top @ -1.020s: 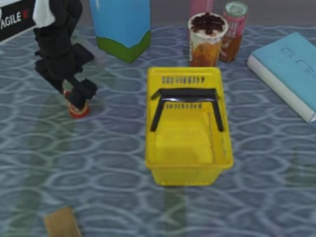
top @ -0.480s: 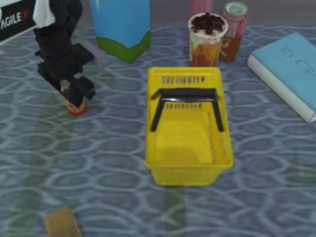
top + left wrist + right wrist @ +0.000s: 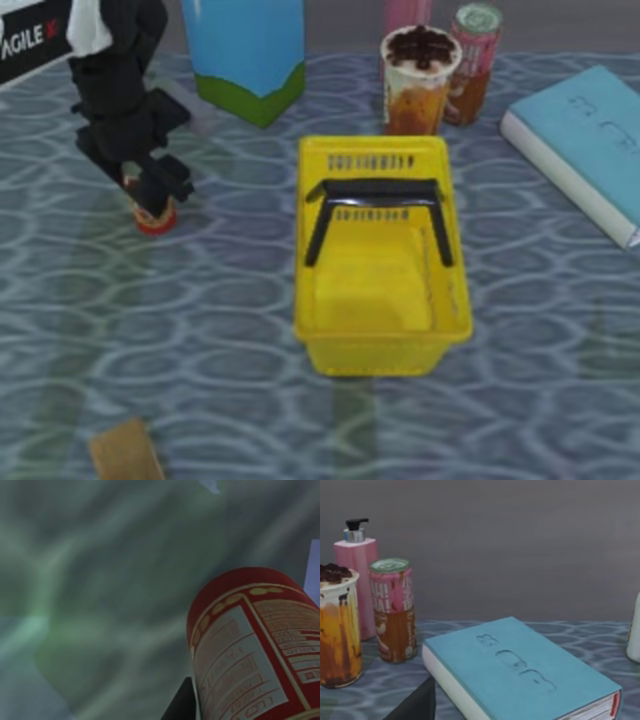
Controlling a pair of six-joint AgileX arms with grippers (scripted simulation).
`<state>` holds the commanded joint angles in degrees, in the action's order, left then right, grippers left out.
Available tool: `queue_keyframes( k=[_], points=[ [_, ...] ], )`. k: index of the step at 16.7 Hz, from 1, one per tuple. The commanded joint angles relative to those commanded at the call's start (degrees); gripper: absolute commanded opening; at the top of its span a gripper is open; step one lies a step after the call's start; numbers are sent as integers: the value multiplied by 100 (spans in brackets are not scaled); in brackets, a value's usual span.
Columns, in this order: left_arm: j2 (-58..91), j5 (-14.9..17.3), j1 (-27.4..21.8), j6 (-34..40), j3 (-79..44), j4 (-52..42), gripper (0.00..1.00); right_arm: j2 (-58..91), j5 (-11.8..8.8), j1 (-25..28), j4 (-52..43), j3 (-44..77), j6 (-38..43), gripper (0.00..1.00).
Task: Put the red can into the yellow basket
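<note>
while the left arm reaches down over the table's left side, the left gripper (image 3: 152,198) is closed around the red can (image 3: 155,216), which sits near the patterned tablecloth (image 3: 220,350) well to the left of the yellow basket (image 3: 383,345); whether the can touches the cloth cannot be told. in the left wrist view the red can (image 3: 255,645) fills the frame close up, its white label panel facing the camera and one dark finger (image 3: 181,702) alongside it. the basket stands in the middle of the table, its black handles (image 3: 378,188) folded across the far end. behind it are a blue and green carton (image 3: 245,50), an iced drink cup (image 3: 418,80) and a pink-red can (image 3: 472,60); a light blue book (image 3: 585,140) lies at the right, a brown block (image 3: 125,452) at the near left. only a finger of the right gripper is in sight, so its state cannot be told.
</note>
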<state>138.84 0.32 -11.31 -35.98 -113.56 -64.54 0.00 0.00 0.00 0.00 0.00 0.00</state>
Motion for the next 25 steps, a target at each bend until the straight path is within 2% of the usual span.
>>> queue_keyframes(
  k=[3, 6, 9, 19, 22, 25],
  points=[
    [-41, 290, -36, 108, 80, 341, 0, 0, 0, 0, 0, 0, 0, 100],
    [-107, 940, -100, 373, 282, 1200, 0, 0, 0, 0, 0, 0, 0, 100],
    [-206, 1908, -188, 803, 669, 2574, 0, 0, 0, 0, 0, 0, 0, 100],
    [-869, 5777, -532, 2689, 2663, 8670, 0, 0, 0, 0, 0, 0, 0, 100],
    [-1182, 6653, -605, 3081, 3110, 9872, 0, 0, 0, 0, 0, 0, 0, 100],
    [-1427, 7191, -648, 3296, 3370, 10538, 0, 0, 0, 0, 0, 0, 0, 100]
  ],
)
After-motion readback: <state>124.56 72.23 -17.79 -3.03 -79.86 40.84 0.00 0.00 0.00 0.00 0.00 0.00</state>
